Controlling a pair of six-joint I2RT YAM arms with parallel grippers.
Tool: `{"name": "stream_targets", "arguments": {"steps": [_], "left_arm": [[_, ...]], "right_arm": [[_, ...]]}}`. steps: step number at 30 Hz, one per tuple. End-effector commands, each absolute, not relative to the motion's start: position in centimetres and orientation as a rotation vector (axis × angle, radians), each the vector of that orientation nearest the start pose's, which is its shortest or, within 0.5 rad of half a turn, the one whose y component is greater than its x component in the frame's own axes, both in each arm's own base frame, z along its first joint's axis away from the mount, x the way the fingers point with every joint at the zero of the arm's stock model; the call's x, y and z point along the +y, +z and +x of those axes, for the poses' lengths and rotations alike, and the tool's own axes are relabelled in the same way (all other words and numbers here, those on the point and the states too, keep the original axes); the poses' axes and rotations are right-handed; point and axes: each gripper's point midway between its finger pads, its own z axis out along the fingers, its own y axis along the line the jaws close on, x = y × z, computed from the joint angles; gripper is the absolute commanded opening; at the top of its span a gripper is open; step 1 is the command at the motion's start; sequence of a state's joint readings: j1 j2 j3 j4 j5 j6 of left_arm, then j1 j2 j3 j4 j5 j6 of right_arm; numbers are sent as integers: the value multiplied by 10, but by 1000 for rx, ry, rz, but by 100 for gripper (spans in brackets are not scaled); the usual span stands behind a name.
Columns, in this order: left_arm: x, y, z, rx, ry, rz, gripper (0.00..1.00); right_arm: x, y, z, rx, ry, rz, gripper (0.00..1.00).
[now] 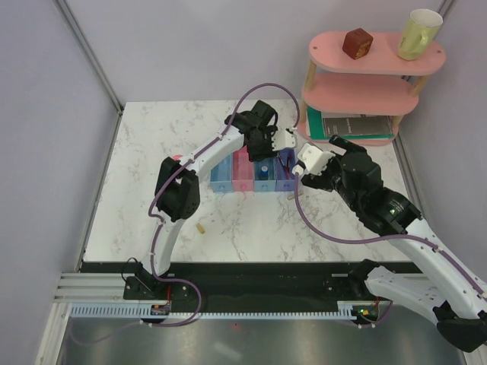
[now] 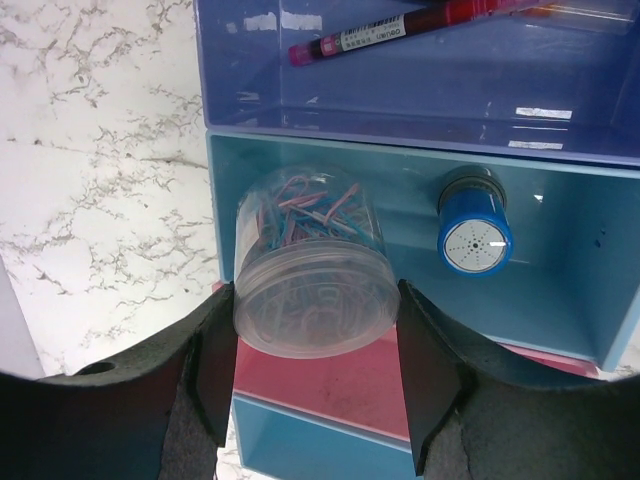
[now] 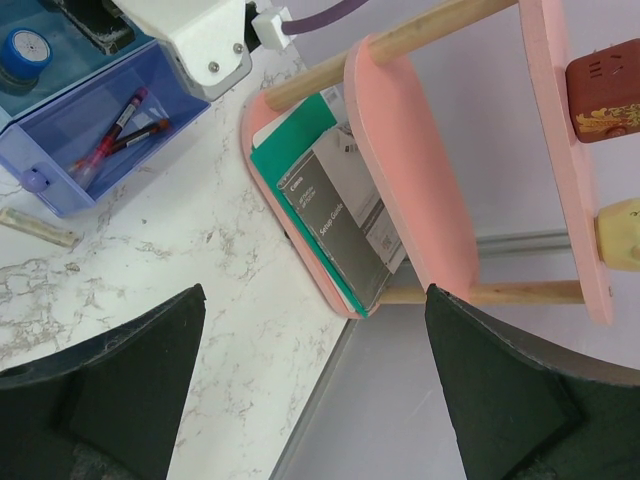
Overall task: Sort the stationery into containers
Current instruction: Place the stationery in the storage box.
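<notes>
From above, the containers (image 1: 251, 173) sat under the left arm, and a beige piece (image 1: 201, 226) lay loose on the table (image 1: 152, 152), so sorting looked unfinished; at the left wrist, the left gripper (image 2: 318, 370) clamped the clear tub (image 2: 310, 290) of coloured clips over the light blue bin (image 2: 560, 260) holding the blue cylinder (image 2: 474, 232); a red pen (image 2: 400, 30) lay binned; at the right wrist, the right gripper (image 3: 315, 330) gaped empty, a second beige piece (image 3: 35, 228) unsorted.

My left pincer (image 2: 315, 335), fingers filled by clear tub (image 2: 310, 270): blue cylinder (image 2: 475, 235) stands just right inside light blue bin (image 2: 560, 310), bin wall close left. My right pincer (image 3: 315, 300), fingers spread: I see bare table (image 3: 220, 290) ahead, pink shelf (image 3: 410, 170) crowding right, left arm's wrist (image 3: 195, 35) over purple bin (image 3: 60, 140) upper left.
</notes>
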State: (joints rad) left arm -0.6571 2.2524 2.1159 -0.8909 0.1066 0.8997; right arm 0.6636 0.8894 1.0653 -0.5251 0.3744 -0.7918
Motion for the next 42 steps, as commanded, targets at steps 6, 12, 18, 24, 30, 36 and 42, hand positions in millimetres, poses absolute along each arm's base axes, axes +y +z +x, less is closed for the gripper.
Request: {"name": "stream_targets", "arguments": {"steps": [6, 12, 18, 24, 30, 36, 42], "left_arm": [[-325, 121, 448, 1754, 20, 1894, 19], [-326, 118, 449, 1752, 29, 1901, 46], [-329, 120, 451, 1753, 34, 1888, 70], [-330, 122, 453, 1753, 41, 1879, 81], [-335, 137, 460, 1745, 50, 1812, 85], [-332, 208, 456, 1729, 37, 1620, 85], [-276, 249, 413, 1821, -30, 1438, 86]], "right_arm": [[104, 322, 284, 1571, -431, -1023, 98], [104, 322, 283, 1570, -425, -1022, 98], [104, 320, 282, 1572, -422, -1019, 98], [103, 321, 282, 1571, -420, -1012, 98], [104, 319, 281, 1574, -411, -1017, 98], [111, 292, 271, 1633, -345, -1132, 98], [118, 255, 261, 1717, -269, -1224, 98]]}}
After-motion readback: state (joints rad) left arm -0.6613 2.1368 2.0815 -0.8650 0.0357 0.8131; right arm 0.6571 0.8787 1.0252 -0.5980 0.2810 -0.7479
